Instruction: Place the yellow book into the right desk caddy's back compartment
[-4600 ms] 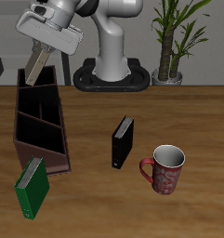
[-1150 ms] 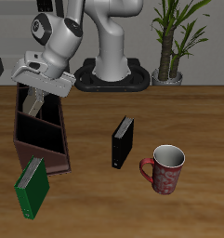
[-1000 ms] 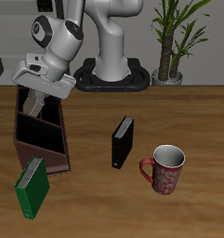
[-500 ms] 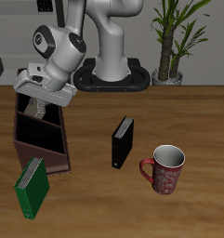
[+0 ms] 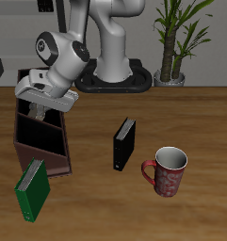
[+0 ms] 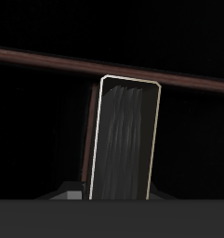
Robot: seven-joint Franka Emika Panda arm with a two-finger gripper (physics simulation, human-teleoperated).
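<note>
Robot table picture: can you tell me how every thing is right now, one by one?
gripper: shut on the yellow book, low over the caddy's far end.
yellow book: held, lowered into the right desk caddy, mostly hidden.
right desk caddy: open-topped, standing on the table.
black book: standing upright, untouched.
green book: standing upright by the caddy's near end.
red mug: upright, opening up.

My arm bends fwd and down from the far base, wrist tilted, gripper [image 5: 37, 110] pointing down w/ fingers [image 5: 33, 112] clamped shut on what I'm carrying.
</note>
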